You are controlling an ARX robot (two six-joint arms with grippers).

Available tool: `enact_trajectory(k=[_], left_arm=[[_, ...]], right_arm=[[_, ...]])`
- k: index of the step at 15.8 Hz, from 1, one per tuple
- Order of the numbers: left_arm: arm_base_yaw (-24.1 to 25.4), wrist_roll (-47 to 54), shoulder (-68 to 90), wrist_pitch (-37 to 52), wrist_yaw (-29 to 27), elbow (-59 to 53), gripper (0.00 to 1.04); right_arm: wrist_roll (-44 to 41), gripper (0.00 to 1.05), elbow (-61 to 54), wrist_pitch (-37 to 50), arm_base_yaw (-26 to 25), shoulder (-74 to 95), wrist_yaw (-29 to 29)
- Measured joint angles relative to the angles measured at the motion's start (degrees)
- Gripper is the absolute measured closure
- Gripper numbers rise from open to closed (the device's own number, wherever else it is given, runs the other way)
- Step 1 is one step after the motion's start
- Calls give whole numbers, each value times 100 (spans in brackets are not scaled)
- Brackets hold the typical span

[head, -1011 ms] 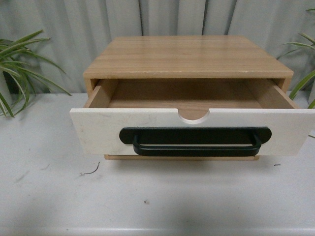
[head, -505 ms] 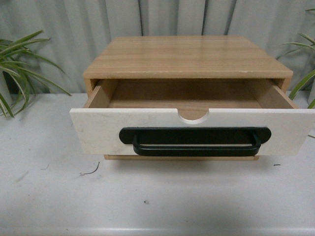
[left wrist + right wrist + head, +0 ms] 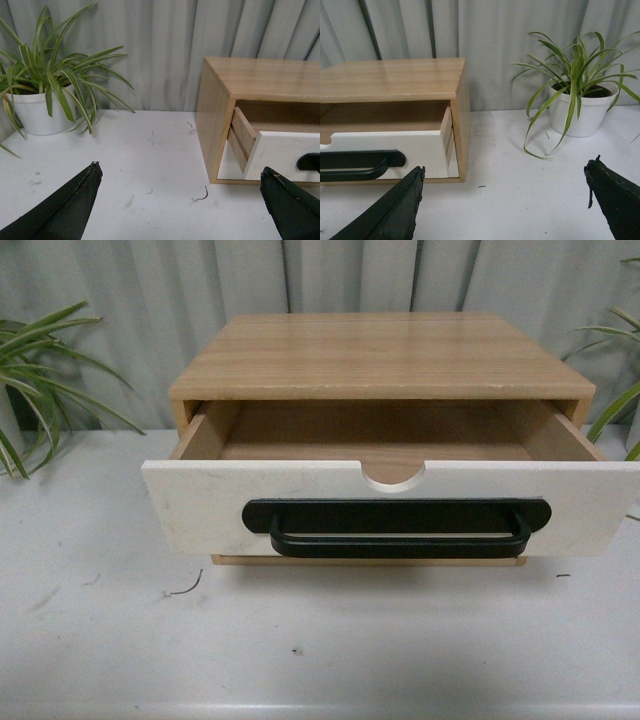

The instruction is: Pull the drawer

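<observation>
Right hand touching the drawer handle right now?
Apart. In the right wrist view the right hand is open over bare table, with the black handle of the drawer off to one side and clear of both fingers.

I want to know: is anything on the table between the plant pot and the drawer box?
Only bare white table between plant pot and cabinet in the left wrist view, just small specks.
</observation>
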Motion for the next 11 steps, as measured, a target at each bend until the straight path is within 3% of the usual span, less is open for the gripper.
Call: enact_trajectory(k=[11], left_arm=[[0, 2, 0, 0, 0, 0, 7]], right_arm=[[0, 6, 0, -2, 0, 0, 0]])
